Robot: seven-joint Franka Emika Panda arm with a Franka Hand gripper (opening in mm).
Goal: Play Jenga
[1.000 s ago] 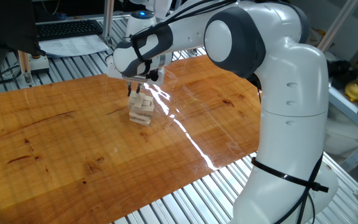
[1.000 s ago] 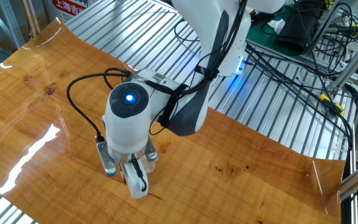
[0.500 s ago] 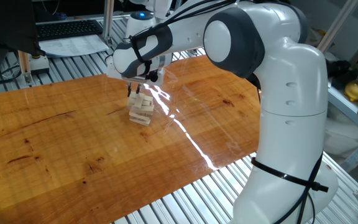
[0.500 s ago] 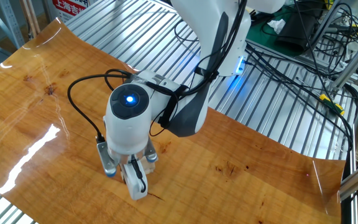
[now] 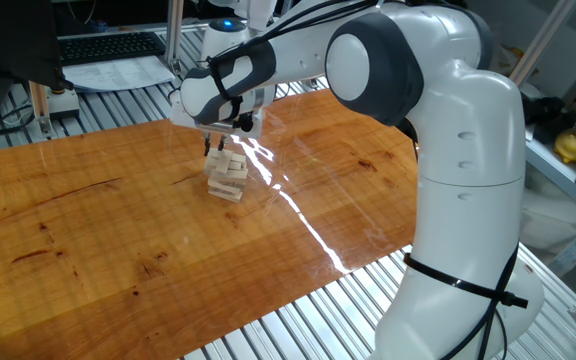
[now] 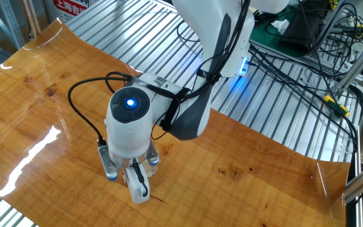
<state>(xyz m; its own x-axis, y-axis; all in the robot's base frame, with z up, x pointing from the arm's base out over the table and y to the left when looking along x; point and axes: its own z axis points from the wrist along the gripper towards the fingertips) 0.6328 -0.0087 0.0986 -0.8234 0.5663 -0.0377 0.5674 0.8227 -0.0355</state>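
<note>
The Jenga tower point(image 5: 227, 176) is a short stack of pale wooden blocks laid crosswise on the wooden tabletop point(image 5: 118, 220). My gripper point(image 5: 220, 145) points straight down right over the tower's top, its dark fingertips level with the top blocks. In the other fixed view the wrist, with its blue light, covers almost all of the tower. Only a pale piece point(image 6: 140, 192) shows below the gripper point(image 6: 137, 180). The fingers are holding a block.
The tabletop lies on a ribbed metal bench point(image 5: 298, 320). A keyboard and papers point(image 5: 108, 45) lie behind the far edge. Cables point(image 6: 307, 69) run over the metal surface near the arm's base. The arm's large white body point(image 5: 468, 200) stands at the table's right side.
The gripper has stayed in place over the tower. The tower has not visibly moved.
</note>
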